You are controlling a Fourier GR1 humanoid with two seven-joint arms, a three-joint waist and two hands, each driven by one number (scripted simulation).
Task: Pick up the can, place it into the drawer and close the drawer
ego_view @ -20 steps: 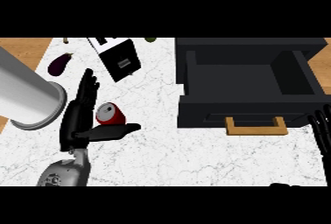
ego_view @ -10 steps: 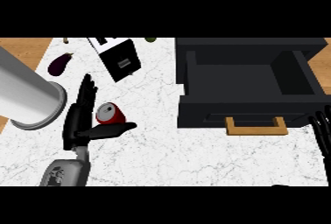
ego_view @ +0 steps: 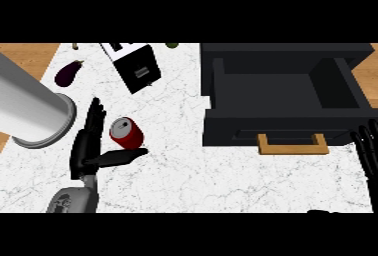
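Note:
A red can (ego_view: 126, 133) with a silver top stands upright on the white marble counter (ego_view: 192, 175). My left hand (ego_view: 90, 145) stands open just left of it, fingers straight along the can's left side and thumb stretched out across the can's near side. The black drawer (ego_view: 284, 95) is pulled open at the right, its inside bare, with a tan handle (ego_view: 293, 145) on its front. My right hand (ego_view: 366, 150) shows at the right edge beside the drawer front, fingers straight and held upward.
A large silver cylinder (ego_view: 26, 112) lies at the left, close to my left hand. A black toaster-like box (ego_view: 136, 67) and a purple eggplant (ego_view: 68, 72) sit at the back. A small green thing (ego_view: 172, 45) shows at the far edge.
My left hand has shifted slightly left and nearer, its thumb now reaching less far right across the can's near side. The can and the drawer have not moved.

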